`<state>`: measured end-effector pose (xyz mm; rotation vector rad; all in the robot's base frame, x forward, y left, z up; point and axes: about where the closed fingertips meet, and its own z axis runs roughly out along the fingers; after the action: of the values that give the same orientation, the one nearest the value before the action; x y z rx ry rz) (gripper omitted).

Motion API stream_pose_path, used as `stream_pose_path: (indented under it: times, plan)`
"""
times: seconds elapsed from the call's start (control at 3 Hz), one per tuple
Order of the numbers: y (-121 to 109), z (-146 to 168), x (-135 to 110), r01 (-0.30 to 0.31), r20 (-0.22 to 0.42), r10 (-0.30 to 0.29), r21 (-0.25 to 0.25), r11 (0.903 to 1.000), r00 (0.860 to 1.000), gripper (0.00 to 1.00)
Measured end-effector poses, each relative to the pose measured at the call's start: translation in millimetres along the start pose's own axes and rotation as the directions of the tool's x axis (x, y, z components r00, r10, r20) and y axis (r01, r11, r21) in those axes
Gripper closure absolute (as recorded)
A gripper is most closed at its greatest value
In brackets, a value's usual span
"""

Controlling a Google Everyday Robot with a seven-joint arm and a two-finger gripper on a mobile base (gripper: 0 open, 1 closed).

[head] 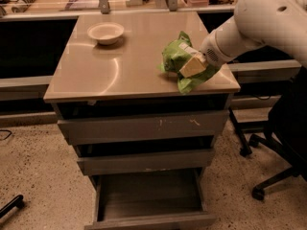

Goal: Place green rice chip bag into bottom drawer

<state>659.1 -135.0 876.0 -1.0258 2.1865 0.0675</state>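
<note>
The white arm point(261, 18) reaches in from the upper right, wrist angled down and leftward, with the gripper point(191, 67) over the right front of the cabinet top point(120, 73), its pale fingers point(194, 66) pinched on the green rice chip bag point(171, 56).
</note>
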Motion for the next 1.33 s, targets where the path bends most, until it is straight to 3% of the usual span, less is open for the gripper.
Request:
stream_pose_path:
  times: [0.33, 0.67, 1.0, 1.33]
  plan:
    - [22.4, -31.3, -5.3, 0.101, 0.035, -0.098, -0.12, 0.9876, 0.995, 1.0]
    - [31.5, -42.1, -11.5, 0.213, 0.097, -0.193, -0.267, 0.9399, 0.976, 1.0]
    - [24.1, -73.6, -24.5, 0.323, 0.147, -0.293, -0.275, 0.9053, 0.945, 1.0]
    - [53.3, -71.0, -21.1, 0.353, 0.15, -0.321, -0.313, 0.8819, 0.935, 1.0]
